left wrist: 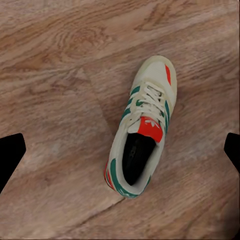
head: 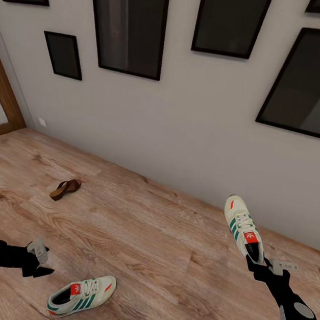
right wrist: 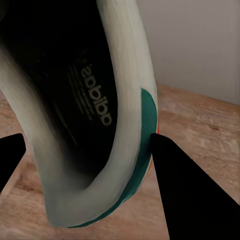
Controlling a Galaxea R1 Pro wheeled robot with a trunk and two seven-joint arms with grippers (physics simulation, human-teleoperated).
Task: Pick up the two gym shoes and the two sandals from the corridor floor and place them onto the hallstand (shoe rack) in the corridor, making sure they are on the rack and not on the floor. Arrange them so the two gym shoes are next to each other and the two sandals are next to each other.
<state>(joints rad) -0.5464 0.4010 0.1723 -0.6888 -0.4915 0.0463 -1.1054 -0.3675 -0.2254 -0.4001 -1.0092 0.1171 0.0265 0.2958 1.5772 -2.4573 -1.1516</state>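
Note:
One cream-white gym shoe [head: 243, 228] with green stripes hangs above the corridor floor [head: 157, 242] at the right. My right gripper [head: 258, 262] is shut on its heel rim; in the right wrist view the gym shoe's dark insole [right wrist: 75, 100] sits between the black fingers [right wrist: 187, 195]. The second gym shoe [head: 81, 295] lies on the floor near the bottom. My left gripper [head: 40, 261] hovers open just to its left, and in the left wrist view that gym shoe [left wrist: 144, 127] lies below the spread fingers [left wrist: 10, 156]. A brown sandal [head: 66, 189] lies farther off at the left. The hallstand is out of view.
A pale wall [head: 185, 133] with several dark framed pictures [head: 128, 18] closes the corridor ahead. A wooden door frame [head: 3, 91] stands at the far left. Bare plank floor stretches between the sandal and the lifted shoe.

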